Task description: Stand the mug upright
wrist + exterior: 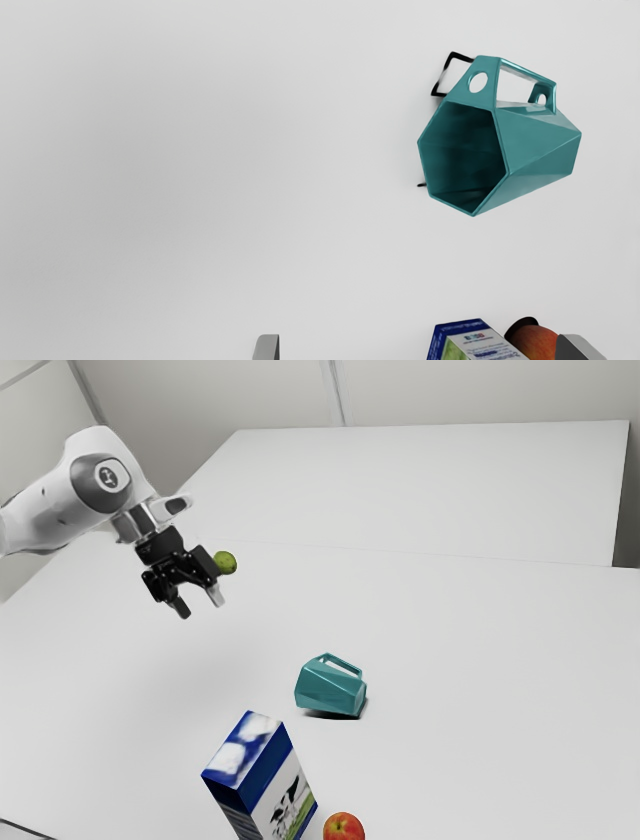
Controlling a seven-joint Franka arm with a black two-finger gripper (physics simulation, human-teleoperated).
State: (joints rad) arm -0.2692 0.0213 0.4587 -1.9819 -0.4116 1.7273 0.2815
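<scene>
The blue-green mug (330,687) lies on its side on the white table (450,620), near the milk box (262,780) — its handle is up. A red apple (343,827) sits just beside the box. Your gripper (203,609) is wide open, holding nothing — it hangs well apart from the mug.

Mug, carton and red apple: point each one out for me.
Mug (532,145), wrist view: outer side wall.
Carton (281,798), exterior view: side with the cow picture.
Red apple (343,829), exterior view: skin facing the camera.
</scene>
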